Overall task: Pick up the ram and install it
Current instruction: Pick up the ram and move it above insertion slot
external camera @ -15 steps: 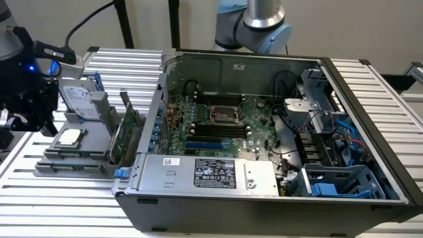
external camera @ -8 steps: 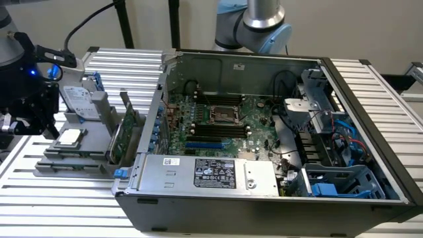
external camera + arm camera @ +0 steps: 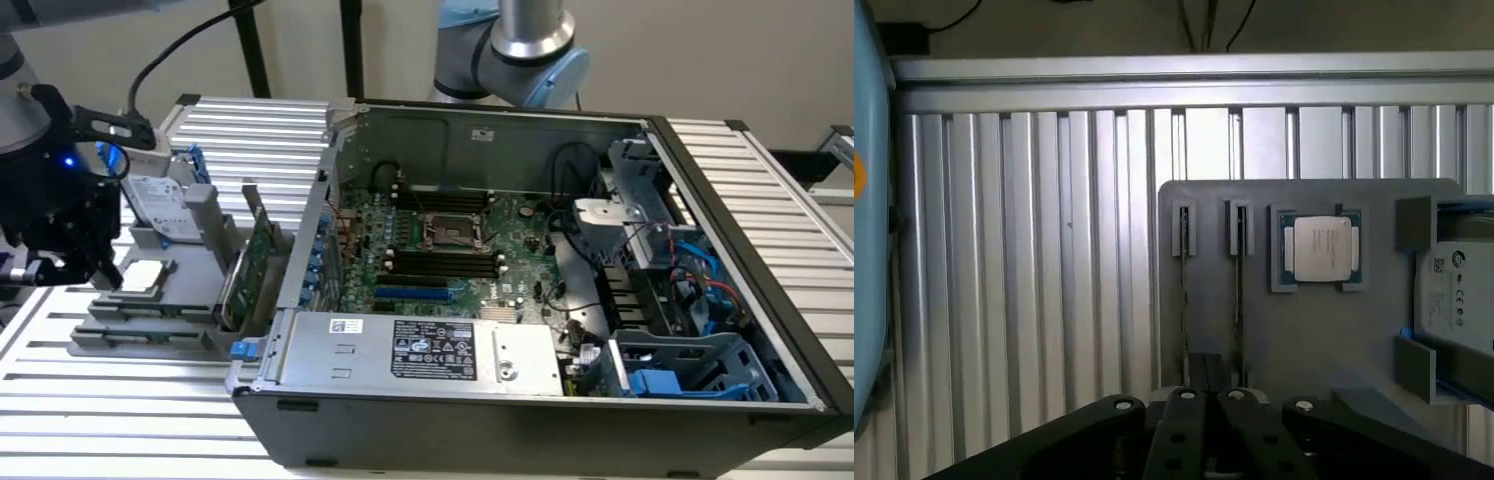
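Hand (image 3: 1209, 375) closed above grey holder (image 3: 1314, 330); ram (image 3: 1239, 300) (edge-on) stands in slot near CPU (image 3: 1320, 249).

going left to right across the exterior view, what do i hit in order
pincer → hard drive → upright green expansion cards → motherboard → blue cables

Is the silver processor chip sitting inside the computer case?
No, the processor chip lies on the gray tray beside the computer case.
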`<state>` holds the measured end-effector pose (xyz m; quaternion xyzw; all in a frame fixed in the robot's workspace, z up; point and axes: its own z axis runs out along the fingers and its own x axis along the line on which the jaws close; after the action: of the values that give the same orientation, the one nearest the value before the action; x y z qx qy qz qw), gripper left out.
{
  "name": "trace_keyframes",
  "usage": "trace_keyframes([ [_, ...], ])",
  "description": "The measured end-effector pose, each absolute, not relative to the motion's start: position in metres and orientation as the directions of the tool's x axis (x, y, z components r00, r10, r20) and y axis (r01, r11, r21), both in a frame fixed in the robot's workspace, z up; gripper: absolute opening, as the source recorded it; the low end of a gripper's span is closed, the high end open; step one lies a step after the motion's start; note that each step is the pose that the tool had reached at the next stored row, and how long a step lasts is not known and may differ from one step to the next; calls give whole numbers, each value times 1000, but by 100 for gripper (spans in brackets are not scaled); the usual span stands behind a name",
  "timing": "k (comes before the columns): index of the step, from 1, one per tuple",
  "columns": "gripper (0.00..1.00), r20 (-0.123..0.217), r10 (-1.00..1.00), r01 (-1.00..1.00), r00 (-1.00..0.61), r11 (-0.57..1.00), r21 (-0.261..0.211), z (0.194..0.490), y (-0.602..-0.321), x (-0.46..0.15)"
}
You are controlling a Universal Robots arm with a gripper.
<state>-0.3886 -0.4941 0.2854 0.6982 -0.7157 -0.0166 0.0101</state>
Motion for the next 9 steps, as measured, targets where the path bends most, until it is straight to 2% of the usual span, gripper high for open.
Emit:
trace_keyframes([
  [1, 100, -9, -1000, -999, -20, 19, 38, 284, -494, -389],
  [9, 100, -9, -1000, -999, 16, -16, 38, 269, -495, -389],
])
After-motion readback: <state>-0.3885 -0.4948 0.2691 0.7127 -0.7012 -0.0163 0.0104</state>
